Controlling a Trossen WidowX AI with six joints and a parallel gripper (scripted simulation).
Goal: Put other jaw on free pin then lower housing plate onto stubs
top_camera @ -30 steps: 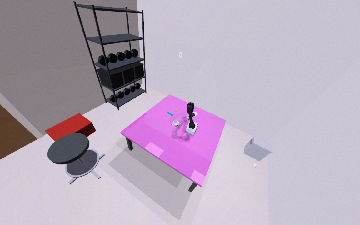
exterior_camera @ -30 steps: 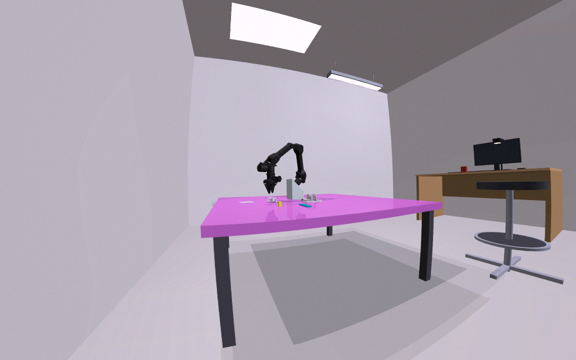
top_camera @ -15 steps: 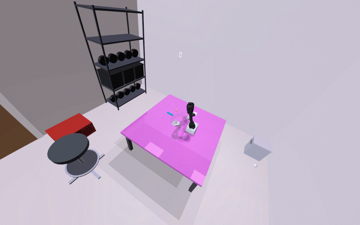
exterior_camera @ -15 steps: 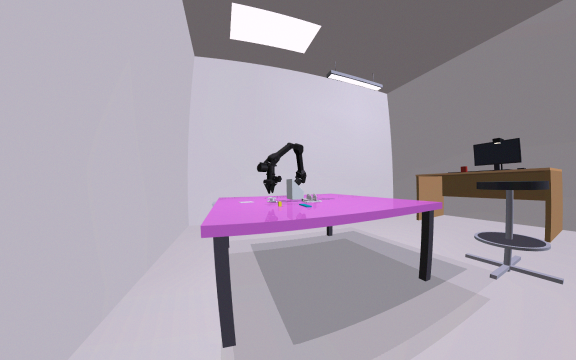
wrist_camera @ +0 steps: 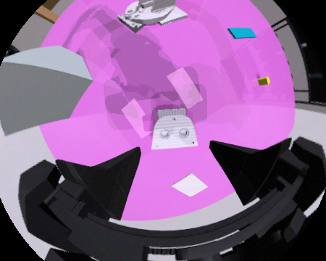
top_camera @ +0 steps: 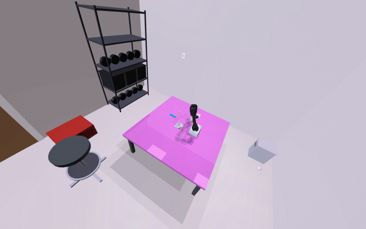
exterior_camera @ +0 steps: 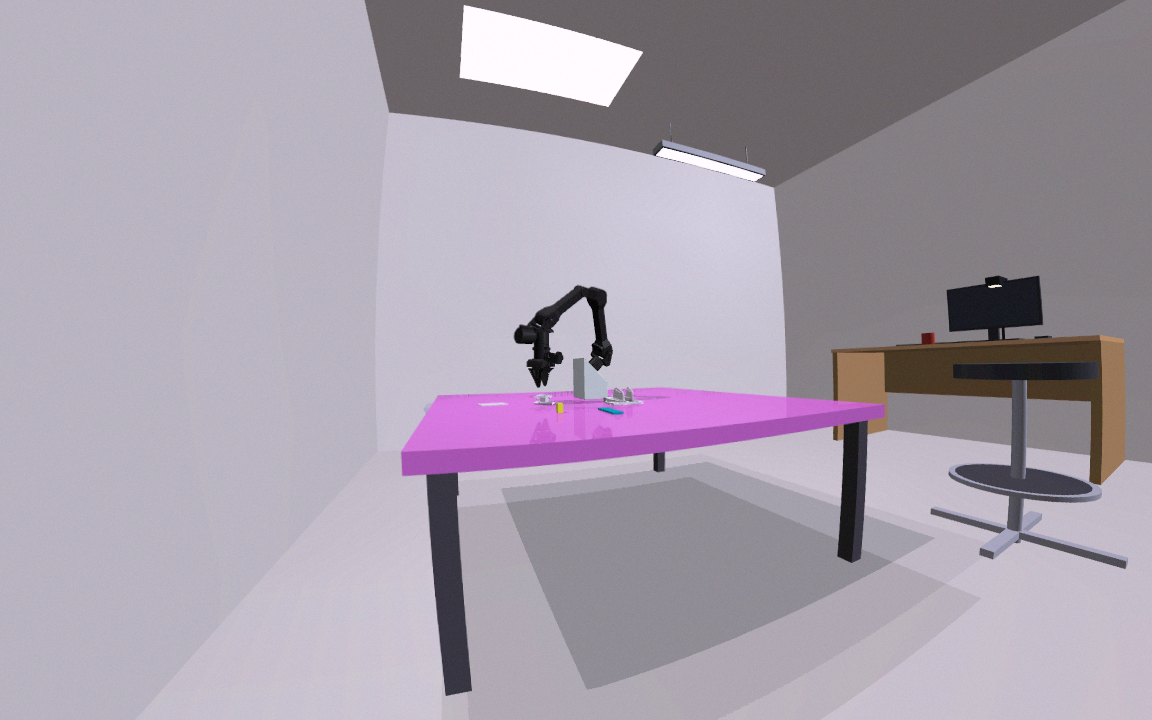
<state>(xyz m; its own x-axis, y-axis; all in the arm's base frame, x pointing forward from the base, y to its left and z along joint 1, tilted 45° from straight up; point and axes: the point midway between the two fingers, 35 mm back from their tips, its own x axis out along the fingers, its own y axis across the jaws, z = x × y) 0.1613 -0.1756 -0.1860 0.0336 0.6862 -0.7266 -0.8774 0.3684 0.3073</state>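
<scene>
Pink table [top_camera: 150, 128] [exterior_camera: 652, 434] [wrist_camera: 80, 146] spreads beneath the open, empty gripper [exterior_camera: 541, 384] [wrist_camera: 176, 147]; toward its wall-side edge, the toothed part [exterior_camera: 544, 400] looks light, stiff, best pinched by its sides.

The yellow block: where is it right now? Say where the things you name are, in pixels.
In the wrist view, the small yellow block [top_camera: 179, 112] [exterior_camera: 559, 408] [wrist_camera: 264, 80] lies at the right side of the magenta table [top_camera: 161, 136] [exterior_camera: 652, 434] [wrist_camera: 210, 47], just below the flat blue piece [top_camera: 172, 115] [exterior_camera: 610, 411] [wrist_camera: 242, 33].

The tabletop [top_camera: 161, 136] [exterior_camera: 652, 425] [wrist_camera: 214, 47] is bright magenta-pink with paler pink rectangular patches. The arm [top_camera: 194, 118] [exterior_camera: 598, 313] is black. A small plate [wrist_camera: 174, 141] is pale grey, finely striped. Beyond, one flat bar [top_camera: 172, 115] [exterior_camera: 610, 411] [wrist_camera: 242, 33] is teal blue, one little block [top_camera: 179, 112] [exterior_camera: 559, 408] [wrist_camera: 264, 80] yellow, and the low cabinet [top_camera: 70, 128] red.
</scene>
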